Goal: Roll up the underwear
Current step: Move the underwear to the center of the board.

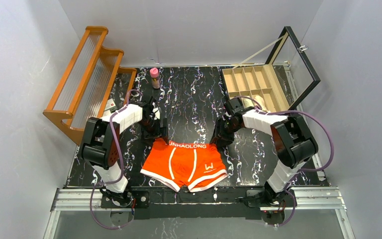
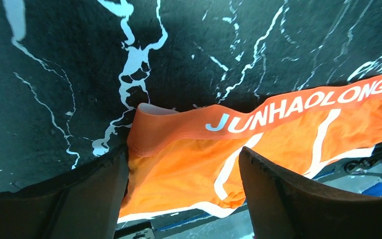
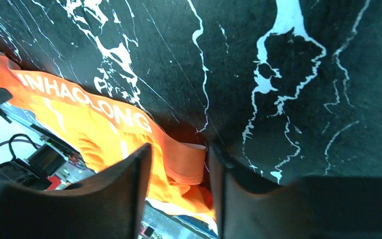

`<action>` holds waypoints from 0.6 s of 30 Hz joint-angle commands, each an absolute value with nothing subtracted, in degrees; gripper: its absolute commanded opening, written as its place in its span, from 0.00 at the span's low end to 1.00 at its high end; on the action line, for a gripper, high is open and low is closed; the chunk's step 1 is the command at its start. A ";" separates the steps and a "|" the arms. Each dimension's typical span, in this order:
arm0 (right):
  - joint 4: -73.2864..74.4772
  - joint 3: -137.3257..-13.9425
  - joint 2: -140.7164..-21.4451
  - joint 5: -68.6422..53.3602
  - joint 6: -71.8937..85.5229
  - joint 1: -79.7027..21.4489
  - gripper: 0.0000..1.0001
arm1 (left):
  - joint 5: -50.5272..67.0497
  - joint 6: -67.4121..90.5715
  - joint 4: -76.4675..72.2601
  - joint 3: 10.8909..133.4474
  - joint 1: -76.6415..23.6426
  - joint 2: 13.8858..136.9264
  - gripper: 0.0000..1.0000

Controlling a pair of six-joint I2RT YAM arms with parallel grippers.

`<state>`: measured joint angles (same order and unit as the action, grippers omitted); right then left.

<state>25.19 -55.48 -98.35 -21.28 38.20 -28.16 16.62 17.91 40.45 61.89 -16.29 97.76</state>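
Observation:
The orange underwear (image 1: 186,164) with white stripes and a lettered waistband lies spread flat on the black marble table (image 1: 189,104), waistband towards the back. My left gripper (image 1: 154,130) is open, low over the waistband's left corner; in the left wrist view (image 2: 183,152) the orange cloth (image 2: 189,169) lies between the wide-apart fingers. My right gripper (image 1: 221,139) is open at the right corner; in the right wrist view (image 3: 179,149) the waistband's end (image 3: 184,162) sits between its fingers. The beige underwear does not clearly show.
A wooden rack (image 1: 87,74) stands at the back left. A pink-capped bottle (image 1: 154,77) stands at the back middle. A wooden compartment box (image 1: 253,82) with its glass lid (image 1: 298,62) raised stands at the back right; a pale rounded thing (image 1: 260,102) lies in it.

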 commanded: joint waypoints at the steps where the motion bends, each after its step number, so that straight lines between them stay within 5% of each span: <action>1: 23.73 -57.33 -100.62 -23.71 38.20 -28.32 0.48 | 19.43 17.65 40.43 59.56 -15.85 98.42 0.73; 4: 22.56 -59.91 -101.81 -23.82 37.78 -28.39 0.34 | 18.16 18.85 38.05 57.74 -15.89 97.21 0.59; 6: 21.54 -61.83 -102.02 -24.61 37.34 -28.42 0.15 | 16.65 19.53 36.83 58.07 -15.81 95.83 0.45; 9: 17.99 -62.29 -100.75 -26.37 36.70 -28.39 0.01 | 15.90 20.01 35.31 58.52 -15.58 94.15 0.22; 14: 6.59 -59.56 -94.62 -31.16 31.64 -28.36 0.06 | 10.61 20.82 32.59 58.35 -15.27 86.21 0.05; 18: -10.67 -51.23 -86.07 -32.80 26.75 -28.34 0.10 | 1.08 24.05 29.32 54.23 -14.79 75.23 0.00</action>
<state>8.75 -57.04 -95.33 -28.86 32.73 -28.18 10.81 21.12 32.18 57.25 -15.70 86.61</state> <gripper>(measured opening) 0.083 0.016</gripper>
